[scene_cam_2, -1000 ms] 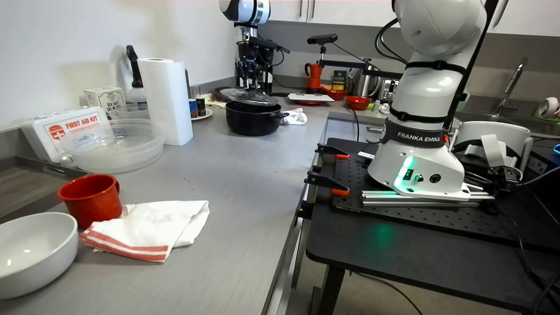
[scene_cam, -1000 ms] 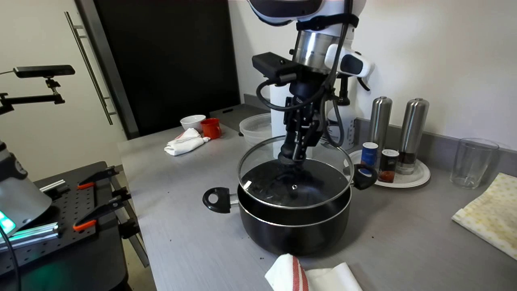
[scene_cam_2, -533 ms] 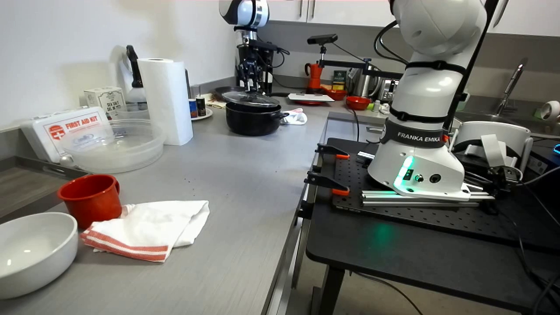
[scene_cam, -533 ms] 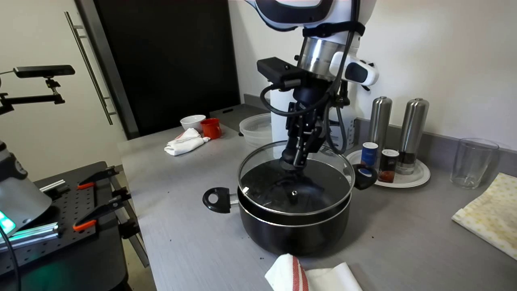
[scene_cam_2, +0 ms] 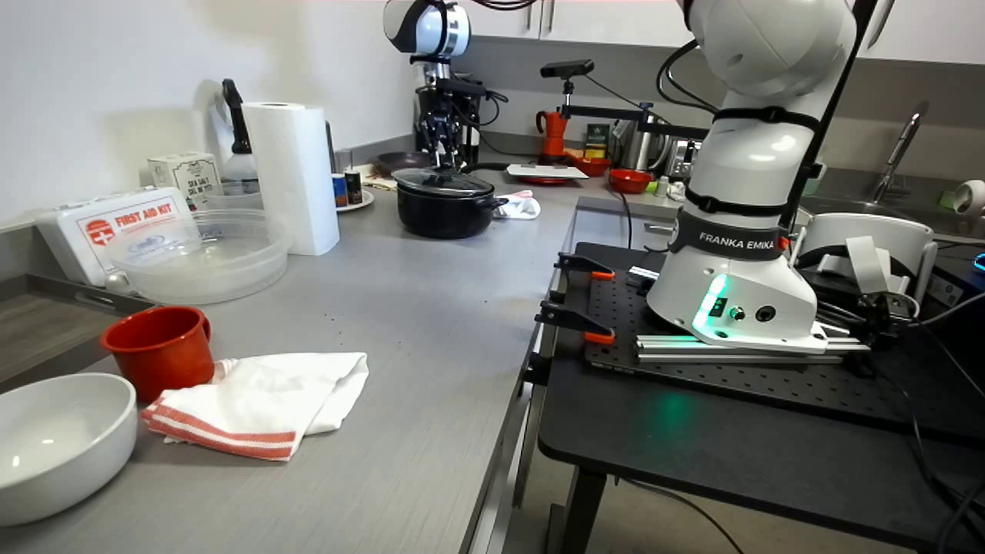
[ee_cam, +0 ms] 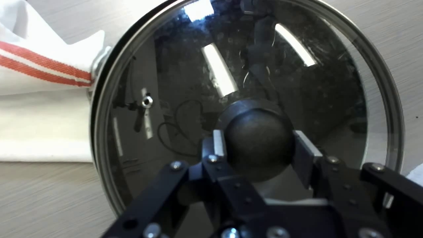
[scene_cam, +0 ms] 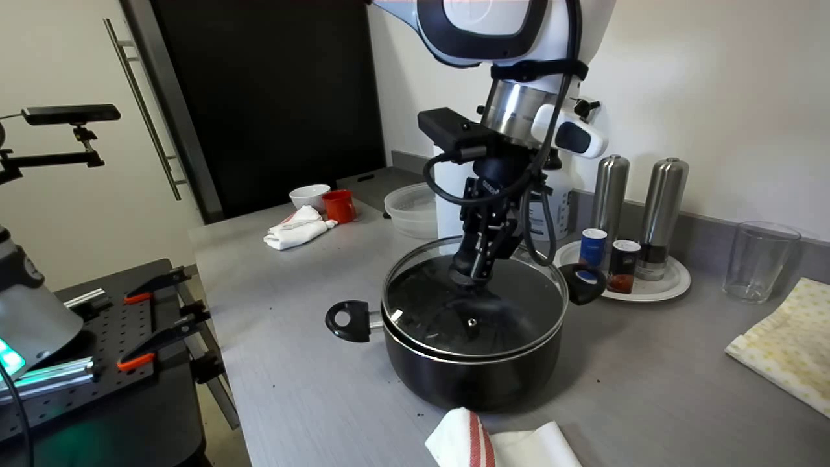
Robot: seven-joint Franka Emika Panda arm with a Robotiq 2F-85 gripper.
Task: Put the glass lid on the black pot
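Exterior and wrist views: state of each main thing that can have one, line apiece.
Black pot: upright on the counter
Glass lid: over the pot's mouth; full seating unclear
Jaws: shut on the lid's black knob
Red mug: upright
White bowl: upright
Striped towel by the mug: loosely folded
Striped towel by the pot: loosely folded
Paper towel roll: standing on end
Steel mills: upright
Drinking glass: upright
Upper cabinets: shut
Robot base light: lit green
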